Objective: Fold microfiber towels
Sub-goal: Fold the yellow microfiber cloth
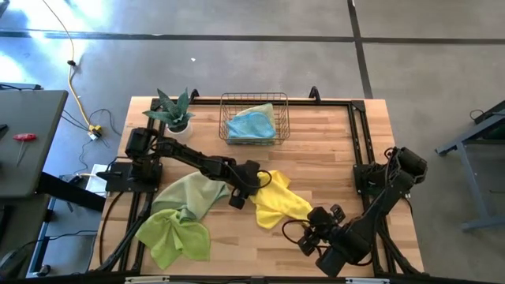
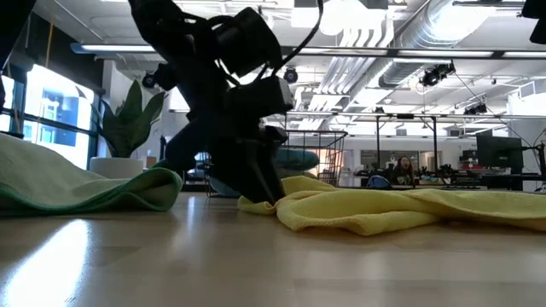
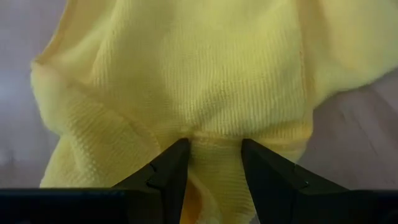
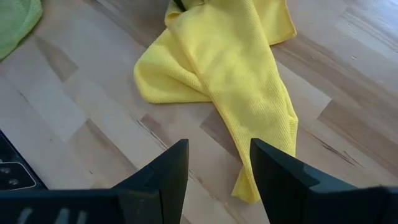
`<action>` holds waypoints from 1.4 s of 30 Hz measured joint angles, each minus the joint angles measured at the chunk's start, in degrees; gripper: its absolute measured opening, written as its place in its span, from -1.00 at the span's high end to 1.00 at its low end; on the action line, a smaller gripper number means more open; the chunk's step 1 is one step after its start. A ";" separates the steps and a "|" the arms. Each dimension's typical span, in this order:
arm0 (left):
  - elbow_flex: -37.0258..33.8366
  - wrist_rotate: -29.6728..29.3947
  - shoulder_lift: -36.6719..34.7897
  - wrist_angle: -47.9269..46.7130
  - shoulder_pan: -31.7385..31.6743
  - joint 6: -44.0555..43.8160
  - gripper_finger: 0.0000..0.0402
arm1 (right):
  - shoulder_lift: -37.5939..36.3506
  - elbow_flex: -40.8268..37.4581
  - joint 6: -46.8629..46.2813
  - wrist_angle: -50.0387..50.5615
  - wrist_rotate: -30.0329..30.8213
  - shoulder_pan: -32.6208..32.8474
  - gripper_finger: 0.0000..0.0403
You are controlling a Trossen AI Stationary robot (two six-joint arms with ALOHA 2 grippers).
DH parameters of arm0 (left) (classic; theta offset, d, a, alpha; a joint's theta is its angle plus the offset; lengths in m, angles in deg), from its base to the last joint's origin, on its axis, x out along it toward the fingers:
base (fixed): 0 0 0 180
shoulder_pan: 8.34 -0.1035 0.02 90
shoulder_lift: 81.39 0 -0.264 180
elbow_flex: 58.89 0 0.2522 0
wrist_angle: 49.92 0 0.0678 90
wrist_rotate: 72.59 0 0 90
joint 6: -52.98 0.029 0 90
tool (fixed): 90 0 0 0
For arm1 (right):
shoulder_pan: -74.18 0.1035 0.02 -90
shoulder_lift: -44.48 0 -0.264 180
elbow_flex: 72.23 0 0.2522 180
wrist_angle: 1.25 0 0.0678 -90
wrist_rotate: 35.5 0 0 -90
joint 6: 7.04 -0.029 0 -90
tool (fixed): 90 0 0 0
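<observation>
A crumpled yellow towel (image 1: pixel 282 203) lies on the wooden table at its middle. My left gripper (image 1: pixel 251 184) reaches down onto the towel's far left end, its fingers apart with a ridge of cloth (image 3: pixel 214 171) between them. My right gripper (image 4: pixel 219 152) hangs open above the table by the towel's near right corner (image 4: pixel 252 186), touching nothing. A pale sage towel (image 1: pixel 192 192) and a lime green towel (image 1: pixel 173 237) lie loose at the left. A light blue towel (image 1: pixel 252 123) lies in the wire basket (image 1: pixel 254 100). My left gripper comes slanting down from the table's left onto the yellow towel's far left end (image 3: pixel 205 127). Its two fingertips (image 3: pixel 177 158) dig into the cloth, which puckers there, and a raised fold stands in the gap between them. The towel lies slack on the table.
A potted spiky plant (image 1: pixel 175 113) stands at the far left, next to the wire basket at the far middle. Bare wood shows at the right (image 1: pixel 331 150) and along the near edge. A dark frame rail (image 1: pixel 359 134) runs down the right side.
</observation>
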State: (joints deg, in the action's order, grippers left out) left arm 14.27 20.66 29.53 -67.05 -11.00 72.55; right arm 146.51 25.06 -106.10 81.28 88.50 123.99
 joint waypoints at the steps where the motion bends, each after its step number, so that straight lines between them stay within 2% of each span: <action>1: 0.02 -0.34 0.10 0.08 -0.06 -0.68 0.29 | 0.00 0.00 -0.01 -0.02 0.00 0.11 0.18; 13: -0.07 0.71 -1.32 -2.84 0.63 -2.94 0.34 | 0.00 0.00 -0.10 0.99 -0.13 0.12 0.18; 16: -0.07 -0.17 -1.32 -3.08 0.85 -4.36 0.48 | 0.01 0.00 -0.12 1.99 -0.13 0.12 0.18; 22: -0.07 -0.52 -1.32 -3.37 0.86 -6.90 0.91 | 0.00 0.00 -0.14 2.12 -0.15 0.12 0.18; 25: -0.07 -0.50 -1.45 -3.08 0.86 -10.92 0.97 | 0.01 0.00 -1.97 2.15 -0.34 0.10 0.18; 35: -0.13 -0.50 -11.99 -5.60 2.04 -17.65 0.99 | -4.18 -0.02 -7.90 7.59 -1.53 -0.32 0.18; 38: -0.10 -1.15 -15.87 -5.34 2.77 -20.26 0.99 | -6.70 -0.02 -7.64 7.03 1.19 -0.32 0.18; 42: -0.05 -1.37 -21.09 -4.19 3.63 -24.94 1.00 | -11.14 -0.02 -6.08 5.39 8.77 -0.27 0.18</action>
State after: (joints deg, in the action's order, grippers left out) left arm 14.22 19.28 8.44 -71.24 -7.37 47.60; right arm 135.37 25.04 -112.18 86.67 97.27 123.72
